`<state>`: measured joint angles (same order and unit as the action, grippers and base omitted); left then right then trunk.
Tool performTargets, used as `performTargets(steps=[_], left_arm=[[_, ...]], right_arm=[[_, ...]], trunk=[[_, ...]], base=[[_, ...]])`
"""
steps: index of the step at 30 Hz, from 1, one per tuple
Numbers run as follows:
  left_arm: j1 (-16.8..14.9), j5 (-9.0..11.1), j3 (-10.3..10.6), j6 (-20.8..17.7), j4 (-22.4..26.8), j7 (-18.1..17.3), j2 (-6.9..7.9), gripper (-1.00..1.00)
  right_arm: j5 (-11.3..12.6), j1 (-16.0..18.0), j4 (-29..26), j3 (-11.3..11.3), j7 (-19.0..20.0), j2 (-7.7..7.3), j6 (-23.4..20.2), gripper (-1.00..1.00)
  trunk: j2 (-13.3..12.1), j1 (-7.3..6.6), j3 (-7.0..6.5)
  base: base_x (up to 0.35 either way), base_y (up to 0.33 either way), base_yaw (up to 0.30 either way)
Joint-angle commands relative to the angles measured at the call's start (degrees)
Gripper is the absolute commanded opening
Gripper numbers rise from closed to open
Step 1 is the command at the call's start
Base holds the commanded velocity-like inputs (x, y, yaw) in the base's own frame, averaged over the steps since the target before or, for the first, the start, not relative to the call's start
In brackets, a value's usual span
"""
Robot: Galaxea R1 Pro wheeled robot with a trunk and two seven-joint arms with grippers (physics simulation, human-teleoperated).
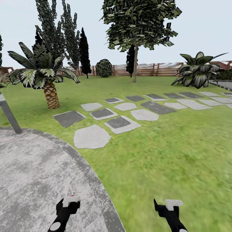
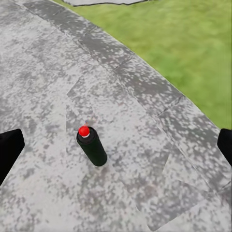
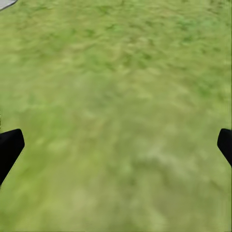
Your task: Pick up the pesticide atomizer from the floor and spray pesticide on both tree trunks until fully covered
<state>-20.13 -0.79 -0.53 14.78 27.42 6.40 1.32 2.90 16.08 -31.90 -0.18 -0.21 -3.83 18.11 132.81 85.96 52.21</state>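
Black atomizer [image 2: 91,146] upright on patio [image 2: 43,72], btwn open left hand [image 2: 116,150] fingers, untouched.

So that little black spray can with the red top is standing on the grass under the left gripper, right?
Not quite. The black spray can with the red top stands on the grey paved patio, not on the grass, as the left wrist view shows. It does sit under the open left gripper.

I can read no words, numbers, labels or signs anywhere here. The black spray can [image 2: 91,145] with its red cap, standing on the grey patio [image 2: 43,77] below my left claw, is plain.
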Motion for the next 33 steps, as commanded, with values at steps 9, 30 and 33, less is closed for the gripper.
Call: performTargets(steps=[9,30,33], left_arm=[[0.0,0.0,0.0,0.0,0.0,0.0,0.0,1.0],[0.0,0.2,-0.1,0.2,0.0,0.0,0.09,1.0],[0.0,0.2,-0.1,0.2,0.0,0.0,0.09,1.0]], right_arm=[[0.0,0.0,0.0,0.0,0.0,0.0,0.0,1.0],[0.0,0.0,0.0,0.0,0.0,0.01,0.0,1.0],[0.0,0.0,0.0,0.0,0.0,-0.01,0.0,1.0]], trunk=[[0.0,0.0,0.0],[0.0,0.0,0.0],[0.0,0.0,0.0]], base=[[0.204,-0.227,0.279],[0.122,-0.225,0.279],[0.005,-0.146,0.279]])
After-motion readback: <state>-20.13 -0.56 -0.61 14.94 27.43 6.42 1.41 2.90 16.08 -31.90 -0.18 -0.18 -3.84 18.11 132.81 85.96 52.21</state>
